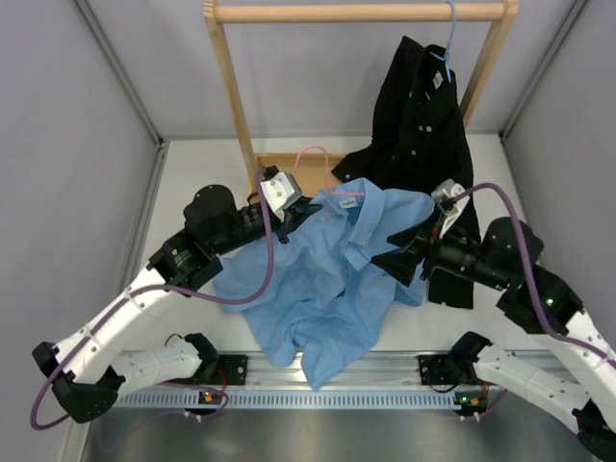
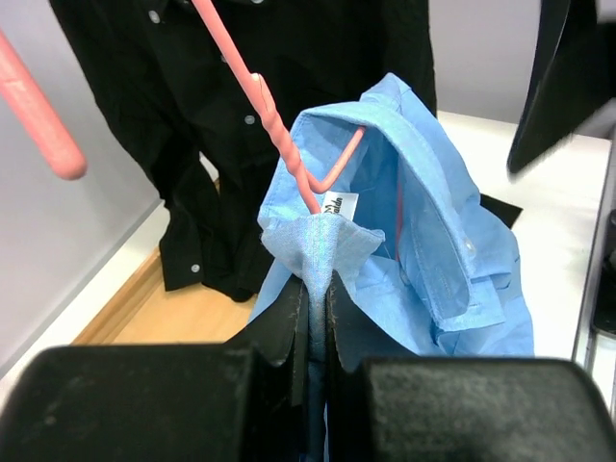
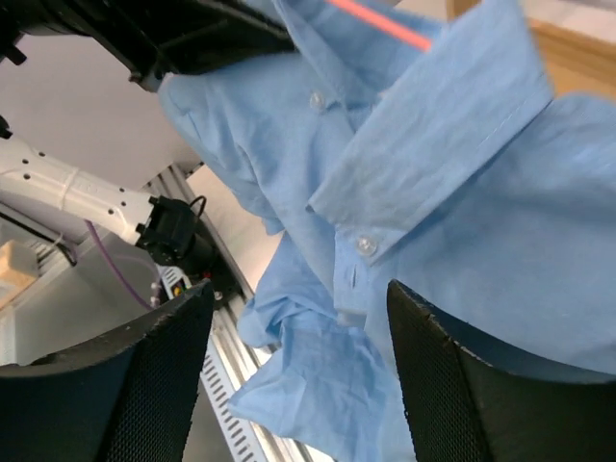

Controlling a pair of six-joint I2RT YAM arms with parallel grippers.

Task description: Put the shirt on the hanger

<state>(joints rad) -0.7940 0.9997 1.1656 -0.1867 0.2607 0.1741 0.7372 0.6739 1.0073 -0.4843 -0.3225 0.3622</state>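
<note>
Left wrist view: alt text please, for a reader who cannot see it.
The left gripper, jaws shut, pinches the light blue shirt at the collar beside its white neck label. The pink hanger runs down into the collar opening; a black shirt hangs behind.

The white table [image 1: 188, 183] carries the light blue shirt [image 1: 318, 289] crumpled at centre, a wooden rack base [image 1: 281, 164] at 12 o'clock, and a black shirt [image 1: 423, 144] trailing down at 2 o'clock.
</note>
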